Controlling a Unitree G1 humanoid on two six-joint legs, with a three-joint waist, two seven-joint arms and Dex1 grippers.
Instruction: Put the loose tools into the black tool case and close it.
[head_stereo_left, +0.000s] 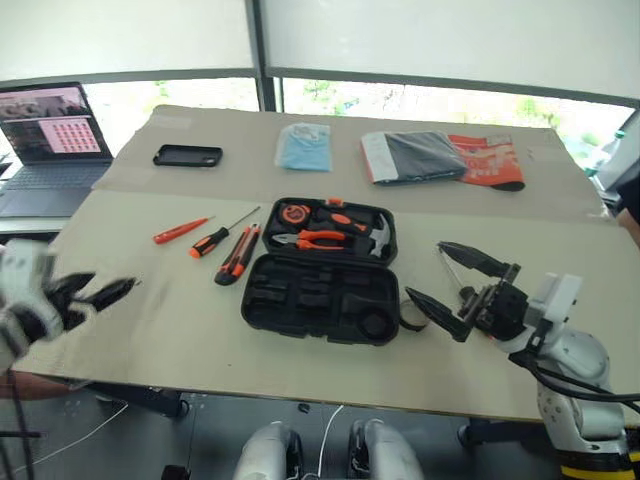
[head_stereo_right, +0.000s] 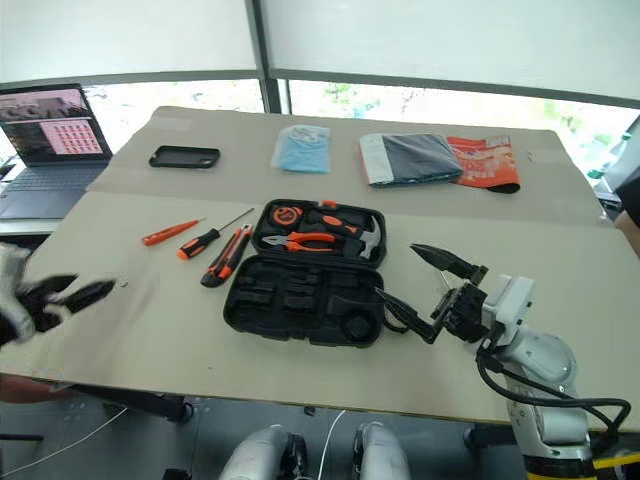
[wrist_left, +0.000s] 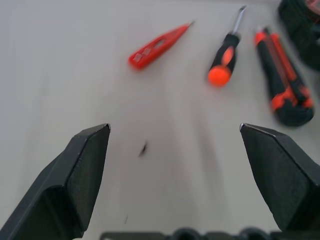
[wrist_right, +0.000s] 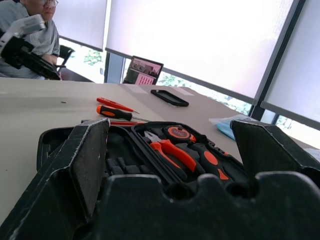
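Tools waiting beside the open case

Both the left gripper (head_stereo_left: 95, 295) and right gripper (head_stereo_left: 452, 285) hang spread and empty; the loose tools (head_stereo_left: 226, 246) lie on both sides of the black tool case (head_stereo_left: 320, 295) on the desk (head_stereo_left: 150, 320), within easy reach.

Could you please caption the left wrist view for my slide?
Open left gripper faces a slim orange screwdriver, black-and-orange screwdriver and utility knife.

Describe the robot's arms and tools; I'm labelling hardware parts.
The right tool has two pointed black fingers on a black block, with a white part behind, a grey rounded arm and black cables. The left tool has matching black fingers on a white-grey wrist.
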